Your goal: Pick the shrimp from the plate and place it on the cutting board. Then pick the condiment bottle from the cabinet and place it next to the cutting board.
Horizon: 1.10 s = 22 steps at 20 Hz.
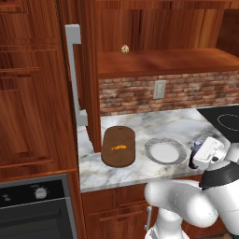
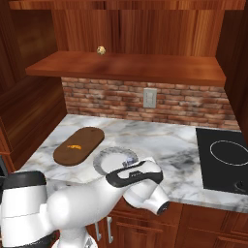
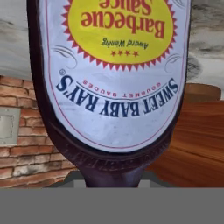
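The shrimp (image 1: 118, 147) (image 2: 74, 147), tiny and orange, lies on the dark brown cutting board (image 1: 119, 135) (image 2: 88, 137) at the left of the marble counter. Just right of the board sits the plate (image 1: 150, 145) (image 2: 103, 157), its white centre bare. My gripper (image 1: 201, 156) (image 2: 135, 170) is shut on the condiment bottle (image 1: 193, 158) (image 2: 129, 162) (image 3: 113, 87), a dark bottle with a pale cap, right of the plate near the counter's front edge. Its barbecue sauce label reads upside down in the hand view. Whether it touches the counter I cannot tell. The cabinet shelf (image 1: 163, 60) (image 2: 135, 65) runs above.
A small beige ball (image 1: 125, 49) (image 2: 101, 50) rests on the shelf. A black cooktop (image 1: 224, 119) (image 2: 225, 157) lies at the counter's right. A wall outlet (image 1: 159, 88) (image 2: 149, 98) sits in the brick backsplash. A tall door with a grey handle (image 1: 73, 74) and an oven (image 1: 32, 205) stand left.
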### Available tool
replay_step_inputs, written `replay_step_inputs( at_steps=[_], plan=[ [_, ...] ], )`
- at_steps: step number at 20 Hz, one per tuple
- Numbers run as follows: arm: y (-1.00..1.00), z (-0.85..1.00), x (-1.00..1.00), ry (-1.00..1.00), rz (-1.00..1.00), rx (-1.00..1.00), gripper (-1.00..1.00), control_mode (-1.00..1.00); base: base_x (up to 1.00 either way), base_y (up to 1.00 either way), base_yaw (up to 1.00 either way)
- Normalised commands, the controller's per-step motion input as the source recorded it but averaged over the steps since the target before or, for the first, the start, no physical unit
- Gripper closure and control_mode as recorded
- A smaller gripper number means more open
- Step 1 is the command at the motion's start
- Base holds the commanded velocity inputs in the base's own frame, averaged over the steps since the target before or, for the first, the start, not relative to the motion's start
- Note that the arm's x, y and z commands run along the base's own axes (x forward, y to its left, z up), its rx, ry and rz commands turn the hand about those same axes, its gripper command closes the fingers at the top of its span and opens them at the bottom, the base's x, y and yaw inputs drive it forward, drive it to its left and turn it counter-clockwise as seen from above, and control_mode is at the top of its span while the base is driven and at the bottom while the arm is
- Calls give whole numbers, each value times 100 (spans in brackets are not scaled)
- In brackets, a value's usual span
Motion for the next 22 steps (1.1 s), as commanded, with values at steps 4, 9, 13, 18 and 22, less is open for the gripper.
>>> replay_step_inputs(
  at_steps=[4,9,13,18,22],
  plan=[
    [-3,-21,20,0,0,0,100,-100,0,0,0],
    [-7,-20,18,0,0,0,100,-100,0,0,0],
    [-10,-20,18,0,0,0,100,-100,0,0,0],
    [-11,-21,15,0,0,0,100,-100,0,0,0],
    [-1,-22,3,0,0,0,100,-100,0,0,0]
  ],
)
